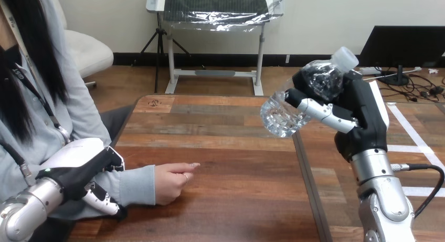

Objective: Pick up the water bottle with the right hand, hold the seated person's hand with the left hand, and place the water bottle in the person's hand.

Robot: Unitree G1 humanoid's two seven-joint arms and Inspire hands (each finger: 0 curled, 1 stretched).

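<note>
Pickup looks done: the right hand (367,108) has its fingers clamped on the clear plastic water bottle (279,118), raised at two o'clock. At eight o'clock, the left hand (78,166) curls its fingers round the person's forearm (136,185). Delivery remains, into the person's hand (172,181), which rests loosely curled on the brown wooden counter (236,147).

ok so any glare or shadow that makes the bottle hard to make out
Head view: the clear bottle in the right hand carries small bright glints at its base end, while the black hand shows through its neck end; same view, the table has only a soft sheen, and the person's hand throws a faint shadow.
</note>
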